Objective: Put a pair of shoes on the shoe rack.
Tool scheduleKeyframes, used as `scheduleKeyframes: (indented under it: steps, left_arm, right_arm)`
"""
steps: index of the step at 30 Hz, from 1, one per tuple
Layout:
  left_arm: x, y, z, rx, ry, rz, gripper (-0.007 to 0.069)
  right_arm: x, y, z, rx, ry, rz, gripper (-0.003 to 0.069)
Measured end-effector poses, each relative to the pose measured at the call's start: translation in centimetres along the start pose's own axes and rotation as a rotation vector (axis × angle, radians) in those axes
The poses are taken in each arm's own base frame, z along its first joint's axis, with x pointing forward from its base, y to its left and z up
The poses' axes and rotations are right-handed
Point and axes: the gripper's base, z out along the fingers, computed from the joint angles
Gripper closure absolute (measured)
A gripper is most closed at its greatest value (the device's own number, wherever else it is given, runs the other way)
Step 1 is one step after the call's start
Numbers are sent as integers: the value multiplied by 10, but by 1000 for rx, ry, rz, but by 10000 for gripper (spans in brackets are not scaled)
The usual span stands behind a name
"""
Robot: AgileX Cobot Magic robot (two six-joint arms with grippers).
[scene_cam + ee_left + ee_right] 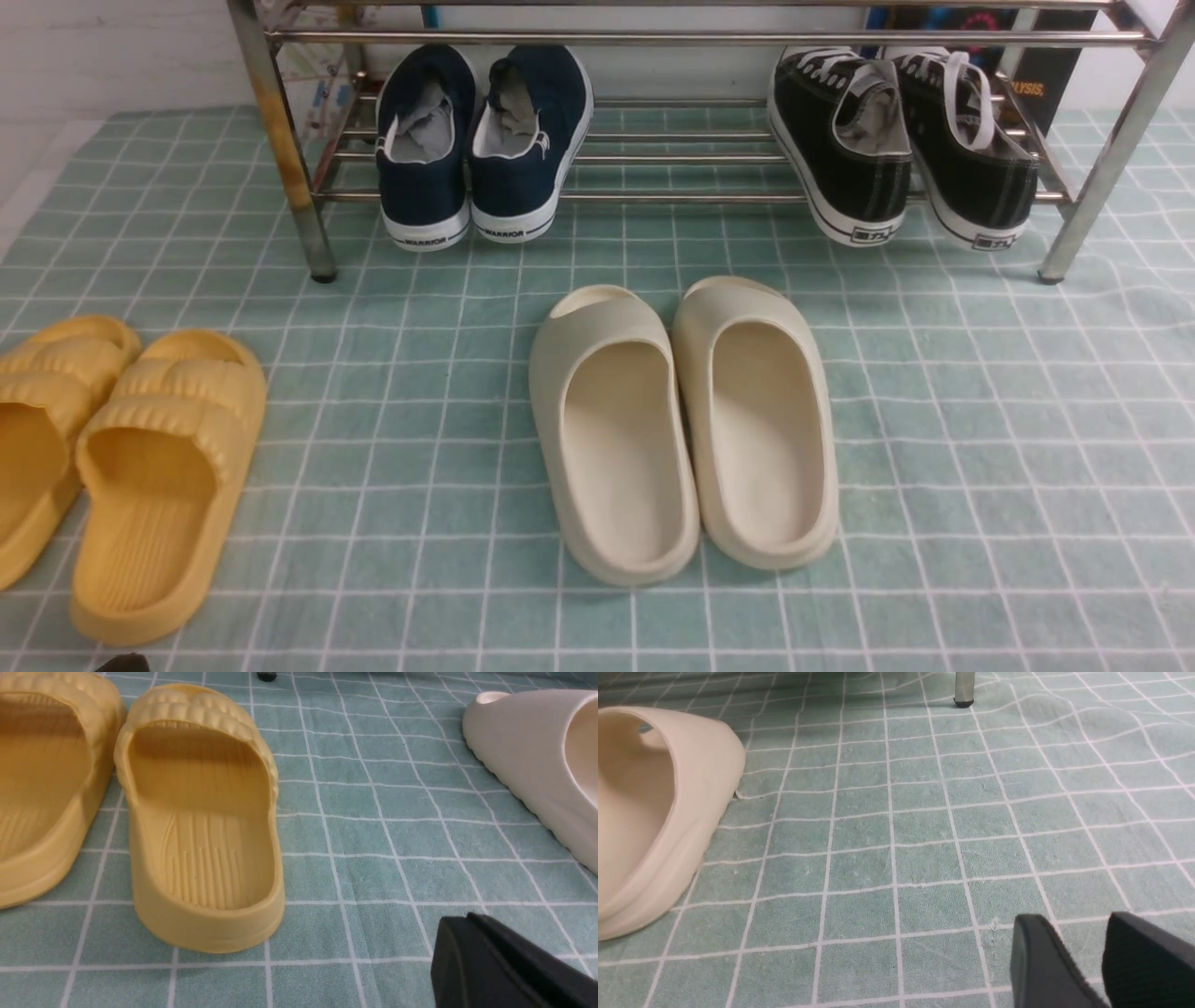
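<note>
Left end effector (460, 921) pressed together, right end effector (1073, 919) spread, both holding nothing, above checked cloth (420, 420)

Shiny metal shoe rack (672, 38)

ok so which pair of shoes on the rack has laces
The black canvas sneakers with white soles, at the rack's right end; their white laces show, while the navy-blue canvas slip-ons have none.
</note>
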Motion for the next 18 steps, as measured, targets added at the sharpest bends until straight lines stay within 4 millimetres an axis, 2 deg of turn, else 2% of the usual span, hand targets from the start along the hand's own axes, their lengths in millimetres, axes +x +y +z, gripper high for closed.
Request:
scheduleKeyframes:
  steps: [4, 18]
  left_arm:
    - [0, 3, 0, -54, -11, -37, 638]
    - [0, 3, 0, -55, -11, -49, 638]
  right_arm:
    - [0, 0, 0, 0, 0, 0, 419]
    - [0, 0, 0, 0, 0, 0, 419]
